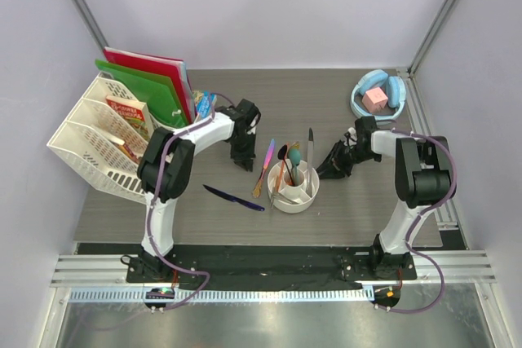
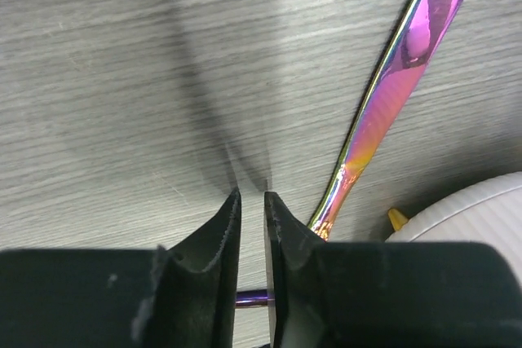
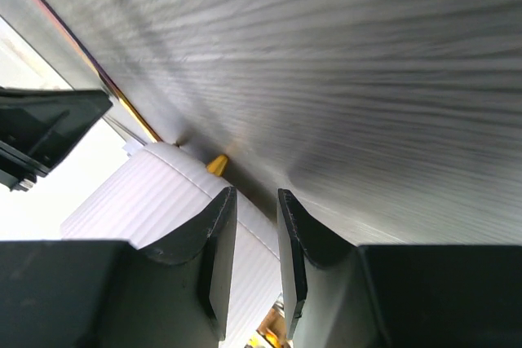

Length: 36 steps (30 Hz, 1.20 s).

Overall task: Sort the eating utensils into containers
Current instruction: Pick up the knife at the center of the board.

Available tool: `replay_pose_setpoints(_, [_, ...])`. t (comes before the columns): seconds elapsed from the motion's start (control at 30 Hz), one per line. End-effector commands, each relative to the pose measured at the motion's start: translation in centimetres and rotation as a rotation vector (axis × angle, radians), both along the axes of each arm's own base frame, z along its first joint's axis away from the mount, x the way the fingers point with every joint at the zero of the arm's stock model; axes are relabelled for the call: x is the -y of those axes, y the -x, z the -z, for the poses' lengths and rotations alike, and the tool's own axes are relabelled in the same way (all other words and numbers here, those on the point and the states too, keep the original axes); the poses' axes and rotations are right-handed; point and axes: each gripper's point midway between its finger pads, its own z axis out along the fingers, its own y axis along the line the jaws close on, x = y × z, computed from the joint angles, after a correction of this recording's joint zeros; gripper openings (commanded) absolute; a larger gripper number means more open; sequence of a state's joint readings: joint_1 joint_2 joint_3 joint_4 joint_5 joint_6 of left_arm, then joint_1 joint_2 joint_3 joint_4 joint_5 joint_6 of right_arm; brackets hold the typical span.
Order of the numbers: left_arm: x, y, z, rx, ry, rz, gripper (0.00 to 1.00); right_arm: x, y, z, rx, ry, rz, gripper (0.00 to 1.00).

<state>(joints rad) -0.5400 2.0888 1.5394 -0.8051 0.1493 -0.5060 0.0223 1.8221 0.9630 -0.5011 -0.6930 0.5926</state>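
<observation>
The white compartment cup stands mid-table with a teal spoon, a dark spoon and orange pieces leaning in it. An iridescent piece lies just left of the cup. A dark blue knife lies nearer the front, and a silver knife stands in the cup. My left gripper points down at bare table left of the iridescent piece, its jaws a narrow gap apart and empty. My right gripper is open at the cup's right wall.
A white lattice rack with books stands at the left, with red and green folders behind it. A pair of light blue headphones with a pink cube sits at the back right. A yellow tip shows by the cup.
</observation>
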Motion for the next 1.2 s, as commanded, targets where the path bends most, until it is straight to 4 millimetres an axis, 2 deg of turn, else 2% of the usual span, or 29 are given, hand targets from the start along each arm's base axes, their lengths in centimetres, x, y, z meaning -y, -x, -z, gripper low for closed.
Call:
replay_pose_setpoints(0.0, [-1.6, 0.9, -1.3, 0.021, -0.040, -0.008, 0.19, -0.9, -0.3, -0.7, 0.027, -0.010, -0.024, 0.32])
replay_pose_setpoints(0.03, [-2.0, 1.6, -2.7, 0.026, -0.038, -0.026, 0.19, -0.8, -0.6, -0.8, 0.035, -0.002, -0.022, 0.32])
replay_pose_setpoints(0.1, [-2.4, 2.9, -4.0, 0.011, -0.021, -0.043, 0.19, -0.6, -1.0, -0.7, 0.041, 0.018, -0.016, 0.32])
replay_pose_setpoints(0.13, [-2.7, 3.7, -6.0, 0.025, -0.001, -0.053, 0.19, -0.5, -1.1, -0.6, 0.041, 0.025, -0.016, 0.32])
replay_pose_setpoints(0.2, [-3.4, 5.4, -7.0, 0.005, 0.006, -0.098, 0.19, -0.5, -1.2, -0.3, 0.034, 0.028, -0.016, 0.32])
replay_pose_setpoints(0.23, [-3.6, 6.1, -8.5, 0.021, 0.025, -0.108, 0.21, -0.4, -1.1, 0.2, 0.017, 0.029, -0.014, 0.32])
replay_pose_setpoints(0.33, [-4.2, 8.2, -9.2, -0.003, 0.042, -0.150, 0.33, -0.4, -1.0, 1.3, -0.008, 0.032, -0.019, 0.32])
replay_pose_setpoints(0.37, [-4.1, 8.8, -9.8, -0.009, 0.068, -0.158, 0.34, -0.5, -0.9, 1.4, -0.013, 0.030, -0.022, 0.32])
replay_pose_setpoints(0.4, [-3.8, 10.1, -9.3, -0.062, 0.088, -0.167, 0.34, -0.5, -1.0, 1.4, -0.009, 0.031, -0.026, 0.32])
replay_pose_setpoints(0.5, [-3.3, 12.0, -8.3, -0.127, 0.087, -0.193, 0.35, -0.4, -1.1, 2.0, -0.021, 0.034, -0.030, 0.32])
replay_pose_setpoints(0.6, [-2.7, 13.2, -7.4, -0.170, 0.077, -0.222, 0.37, -0.5, -1.0, 2.3, -0.031, 0.029, -0.032, 0.32])
replay_pose_setpoints(0.7, [-1.8, 13.5, -6.9, -0.214, 0.113, -0.307, 0.39, -0.4, -0.9, 2.6, -0.034, 0.032, -0.042, 0.32])
replay_pose_setpoints(0.77, [-0.9, 12.8, -6.9, -0.207, 0.154, -0.374, 0.40, -0.4, -0.8, 2.8, -0.036, 0.031, -0.047, 0.32])
replay_pose_setpoints(0.93, [-0.3, 10.8, -6.0, -0.164, 0.160, -0.488, 0.41, -0.5, -0.8, 3.3, -0.045, 0.022, -0.055, 0.32])
replay_pose_setpoints(1.17, [-0.3, 10.3, -2.0, -0.206, 0.082, -0.607, 0.40, -0.8, -1.1, 3.2, -0.041, 0.003, -0.053, 0.32])
